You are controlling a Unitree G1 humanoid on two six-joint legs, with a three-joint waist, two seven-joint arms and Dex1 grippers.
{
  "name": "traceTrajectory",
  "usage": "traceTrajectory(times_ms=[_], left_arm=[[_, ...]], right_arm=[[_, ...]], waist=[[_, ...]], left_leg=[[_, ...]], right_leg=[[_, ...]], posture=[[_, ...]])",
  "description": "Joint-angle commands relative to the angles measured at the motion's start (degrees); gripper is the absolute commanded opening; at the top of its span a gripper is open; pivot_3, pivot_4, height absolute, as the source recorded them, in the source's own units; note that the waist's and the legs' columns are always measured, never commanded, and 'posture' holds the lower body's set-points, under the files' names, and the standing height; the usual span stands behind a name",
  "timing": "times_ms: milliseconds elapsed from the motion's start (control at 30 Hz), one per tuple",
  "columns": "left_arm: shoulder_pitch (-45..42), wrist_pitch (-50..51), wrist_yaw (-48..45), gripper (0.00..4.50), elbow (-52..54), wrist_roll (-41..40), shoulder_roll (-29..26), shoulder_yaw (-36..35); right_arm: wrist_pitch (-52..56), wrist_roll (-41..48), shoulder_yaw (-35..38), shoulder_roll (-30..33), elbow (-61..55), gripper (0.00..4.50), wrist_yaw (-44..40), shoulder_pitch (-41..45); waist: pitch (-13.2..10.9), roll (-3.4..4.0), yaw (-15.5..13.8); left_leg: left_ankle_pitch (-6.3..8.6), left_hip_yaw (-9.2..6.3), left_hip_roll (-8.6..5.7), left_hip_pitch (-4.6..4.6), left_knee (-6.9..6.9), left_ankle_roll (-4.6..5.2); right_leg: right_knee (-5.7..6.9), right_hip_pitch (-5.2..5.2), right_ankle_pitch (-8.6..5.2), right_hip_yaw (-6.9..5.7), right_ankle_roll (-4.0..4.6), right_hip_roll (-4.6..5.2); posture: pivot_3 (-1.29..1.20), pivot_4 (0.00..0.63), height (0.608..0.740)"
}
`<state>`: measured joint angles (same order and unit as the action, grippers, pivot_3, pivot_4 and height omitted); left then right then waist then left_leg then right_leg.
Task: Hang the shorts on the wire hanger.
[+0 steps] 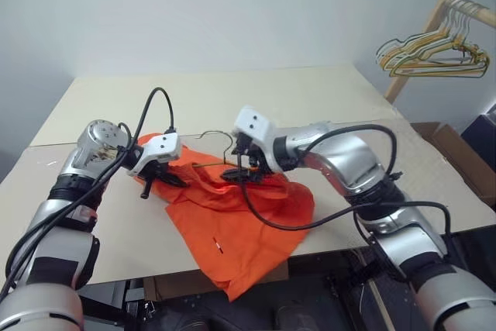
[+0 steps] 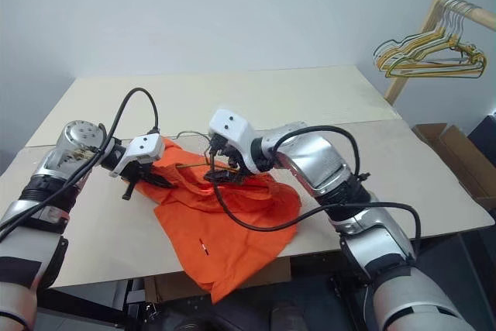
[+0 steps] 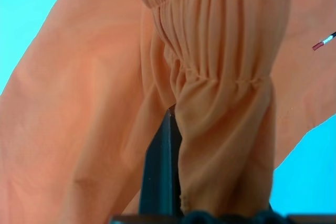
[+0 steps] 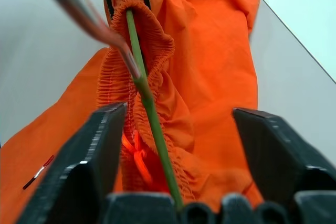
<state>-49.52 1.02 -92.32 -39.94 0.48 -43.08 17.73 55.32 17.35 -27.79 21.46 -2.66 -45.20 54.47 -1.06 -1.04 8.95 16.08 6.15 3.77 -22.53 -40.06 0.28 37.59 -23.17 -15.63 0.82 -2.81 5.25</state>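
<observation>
Shorts (image 1: pixel 240 215) lie bunched near the near edge of the table (image 1: pixel 325 98), one orange leg spilling over that edge, the gathered waistband lifted toward the left. The left gripper (image 1: pixel 159 178) is pinched tight on that waistband – its wrist view has the ruched elastic folded around one black finger. The right gripper (image 4: pixel 176 145) sits just right of centre, its two fingers standing well apart over the fabric, nothing clamped between them.

The wire hanger (image 1: pixel 219 141) lies in the middle of the table: its curved hook rises clear just beyond the shorts, while a thin greenish-looking wire runs from between the right gripper's fingers into the puckered waistband.

The step in hand looks like threading the hanger's arm through the waist opening. Doing it well probably means the left gripper keeps the band raised and taut so the opening stays open, while the right gripper closes on the wire itself, not on cloth, and slides it along the band instead of pushing – loose folds could snag the wire's end. The overhanging leg may drag the shorts off the edge if the band is let go.

Count: one pair of shorts, one bare hanger on the table, two grippers, one rack (image 1: pixel 434 17) at the far right carrying a bunch of yellowish hangers (image 1: pixel 434 56) too tangled to number.
</observation>
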Motion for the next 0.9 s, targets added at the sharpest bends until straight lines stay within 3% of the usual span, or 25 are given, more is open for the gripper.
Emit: traceTrajectory(times_ms=[33, 300, 500, 900], left_arm=[[-1.62, -0.98, -0.18, 0.00, 0.71, -0.44, -0.57, -0.82], [-1.09, -2.91, -0.11, 0.00, 1.16, -1.84, -0.47, -2.24], [-1.31, -1.65, 0.18, 0.00, 1.81, -5.55, 0.88, -6.97], [0.71, 3.40, -0.18, 3.63, 7.52, -14.07, -8.20, -4.73]], right_arm=[[-3.79, -1.76, 0.06, -0.08, 0.13, 2.59, -1.40, 0.79], [-10.89, -3.60, 0.47, 2.06, 1.34, 0.02, -6.10, -1.42], [-16.49, -5.09, 0.04, 3.68, 2.88, 0.02, -9.21, -2.97], [-17.48, -5.78, 2.29, 5.19, 2.59, 0.00, -11.40, -5.81]], waist=[[0.00, 0.00, 0.01], [0.00, 0.00, 0.11], [0.00, 0.00, 0.01], [0.01, -0.02, 0.01]], left_leg=[[0.00, 0.00, 0.00, 0.00, 0.00, 0.00], [0.02, -0.04, 0.00, 0.00, 0.00, 0.03], [0.08, -0.05, 0.00, 0.00, -0.02, 0.13], [0.07, -0.34, 0.01, 0.05, -0.01, 0.12]], right_leg=[[0.00, 0.00, 0.00, 0.00, 0.00, 0.00], [0.01, 0.00, 0.00, -0.01, 0.00, -0.01], [0.01, 0.01, 0.00, -0.02, 0.00, 0.00], [0.05, 0.02, 0.00, 0.00, 0.00, -0.01]], posture=[[-0.12, 0.000, 0.740], [-0.12, 0.000, 0.740], [-0.11, 0.000, 0.740], [-0.10, 0.000, 0.740]])
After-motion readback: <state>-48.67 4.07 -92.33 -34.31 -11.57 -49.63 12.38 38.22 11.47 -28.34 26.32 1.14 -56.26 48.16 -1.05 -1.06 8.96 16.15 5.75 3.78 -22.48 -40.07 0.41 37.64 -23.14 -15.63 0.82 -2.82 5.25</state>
